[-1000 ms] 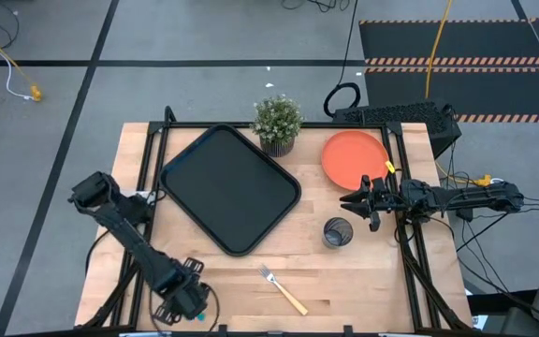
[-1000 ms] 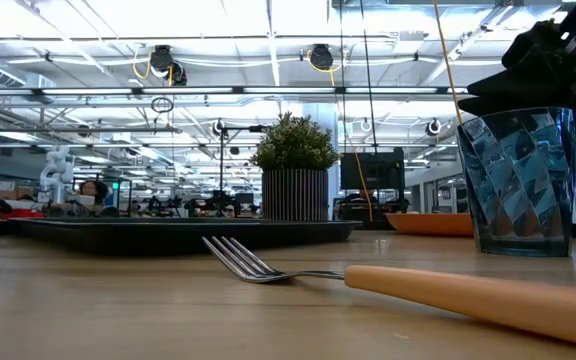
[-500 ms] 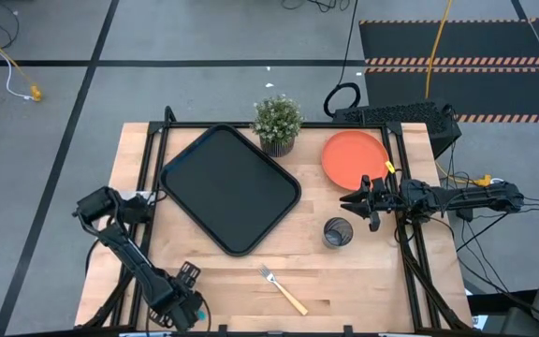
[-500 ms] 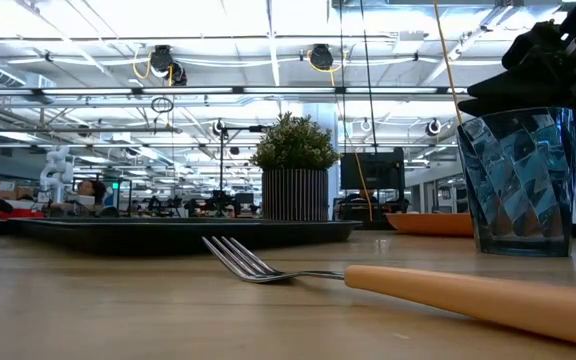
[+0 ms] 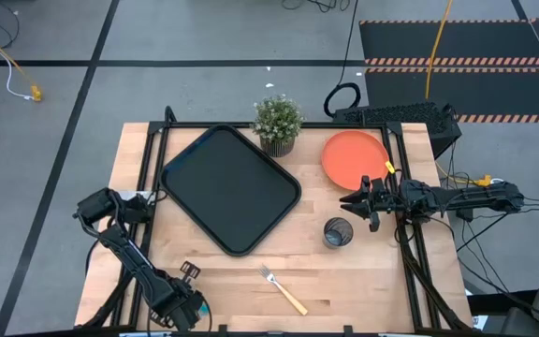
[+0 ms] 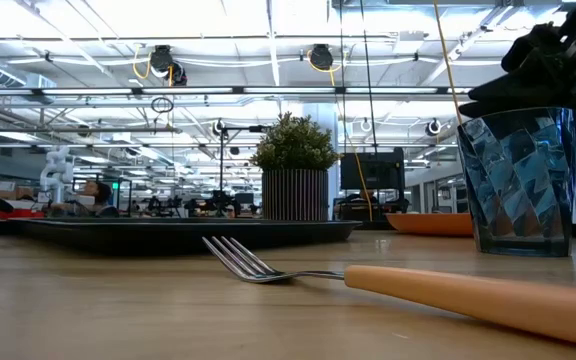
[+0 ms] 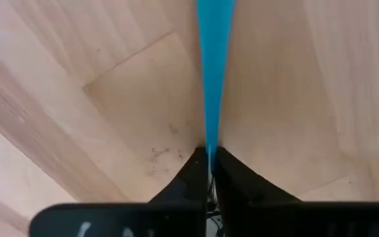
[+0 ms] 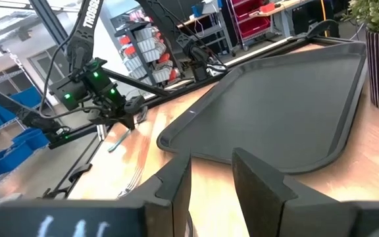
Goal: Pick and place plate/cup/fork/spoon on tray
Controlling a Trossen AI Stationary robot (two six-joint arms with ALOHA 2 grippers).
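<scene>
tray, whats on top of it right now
Nothing rests on the tray; its black surface shows bare in the high view. The plant stands beside its far edge, on the table. No part is covered.

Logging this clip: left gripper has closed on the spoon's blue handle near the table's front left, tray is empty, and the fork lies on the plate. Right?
Not quite. The fork lies on the bare table, not on the plate, as the high view shows. The left gripper is shut on the spoon, and the tray is empty.
</scene>
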